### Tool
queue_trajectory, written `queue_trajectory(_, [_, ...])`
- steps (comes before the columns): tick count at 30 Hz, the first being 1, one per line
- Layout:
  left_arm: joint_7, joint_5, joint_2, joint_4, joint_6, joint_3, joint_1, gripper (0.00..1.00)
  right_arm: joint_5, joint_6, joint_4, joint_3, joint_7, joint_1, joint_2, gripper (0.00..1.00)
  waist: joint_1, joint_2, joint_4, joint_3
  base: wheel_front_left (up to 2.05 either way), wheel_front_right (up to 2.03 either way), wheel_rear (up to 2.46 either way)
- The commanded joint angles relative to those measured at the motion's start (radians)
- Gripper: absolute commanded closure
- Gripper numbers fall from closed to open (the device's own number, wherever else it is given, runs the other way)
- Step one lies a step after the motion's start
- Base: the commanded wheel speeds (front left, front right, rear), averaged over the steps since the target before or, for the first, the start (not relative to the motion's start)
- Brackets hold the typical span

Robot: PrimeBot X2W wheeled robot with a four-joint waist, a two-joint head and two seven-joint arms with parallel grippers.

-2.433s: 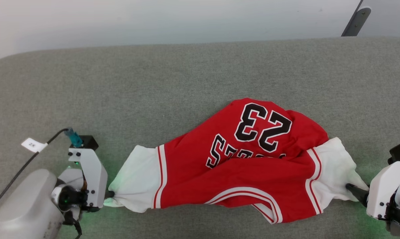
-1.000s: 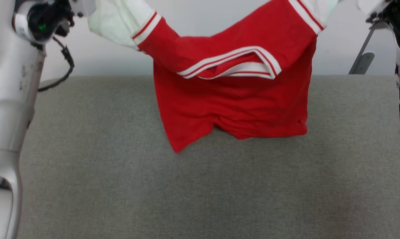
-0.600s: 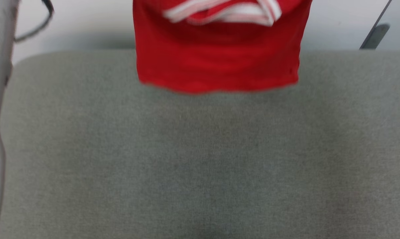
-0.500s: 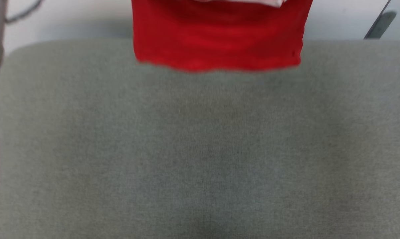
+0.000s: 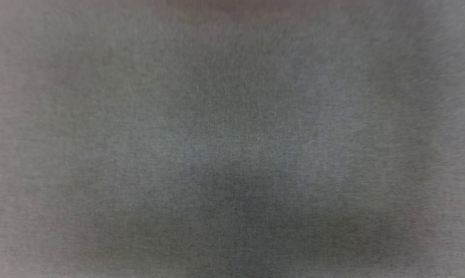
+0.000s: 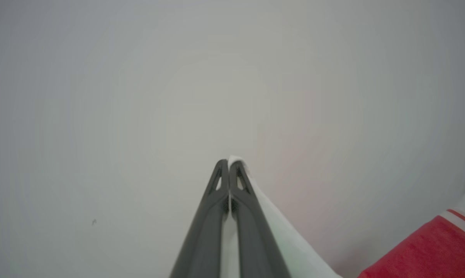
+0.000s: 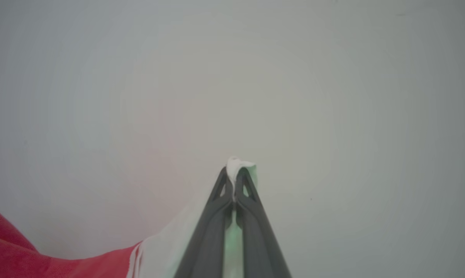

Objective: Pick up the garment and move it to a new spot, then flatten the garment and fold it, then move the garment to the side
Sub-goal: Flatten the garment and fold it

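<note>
One garment [image 6: 429, 251]. Your left fingers [image 6: 213, 220] clamp its white sleeve, lower centre; your right fingers [image 7: 250, 220] likewise.

garment [image 6: 421, 255] | look: red body, white sleeves, striped trim showing at sleeve seams | state: being held by both sleeve tips | left: white tip poking out past left gripper [image 6: 229, 164] | right: white tip bunching in right gripper [image 7: 235, 172] | cloth sloping from each tip toward red body

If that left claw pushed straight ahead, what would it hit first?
Probably the plain pale wall ahead of the left gripper, which pinches the garment by its white sleeve. The way looks free; its distance is unclear.
</note>
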Motion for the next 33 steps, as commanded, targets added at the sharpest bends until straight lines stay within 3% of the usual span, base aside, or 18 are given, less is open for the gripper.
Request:
queue_trajectory(1, [-0.02,0.005,0.001,0.015,-0.007,-0.002,-0.004,1.0,-0.017,-0.001,-0.012,-0.015,-0.004,0.017,0.004,1.0,-0.0001,0.0,0.016,0.109,0.0,0.0,0.0])
queue_trajectory(9, [-0.035,-0.025,-0.019,0.126,-0.027,-0.029,0.086,1.0,-0.013,-0.001,0.049,0.04,-0.005,0.129,0.007,1.0,-0.0001,0.0,0.044,0.08,0.0,0.0,0.0])
queue_trajectory(14, [0.032,-0.039,-0.033,0.166,-0.032,-0.073,0.203,1.0,0.115,-0.001,0.093,0.147,0.024,0.219,0.002,1.0,-0.0001,0.0,0.054,0.009,0.0,0.0,0.0])
queue_trajectory(18, [0.121,-0.081,-0.028,0.147,-0.033,-0.117,0.339,1.0,0.26,-0.001,0.035,0.242,0.086,0.335,-0.034,1.0,-0.0001,0.0,0.057,-0.07,0.0,0.0,0.0])
queue_trajectory(26, [0.239,-0.181,0.063,-0.018,-0.033,-0.203,0.656,1.0,0.524,-0.001,-0.191,0.39,0.215,0.638,-0.199,1.0,-0.0001,0.0,0.053,-0.231,0.0,0.0,0.0])
queue_trajectory(33, [0.294,-0.226,0.173,-0.173,-0.029,-0.225,0.864,1.0,0.634,-0.001,-0.332,0.421,0.304,0.84,-0.32,1.0,-0.0001,0.0,0.05,-0.311,0.0,0.0,0.0])
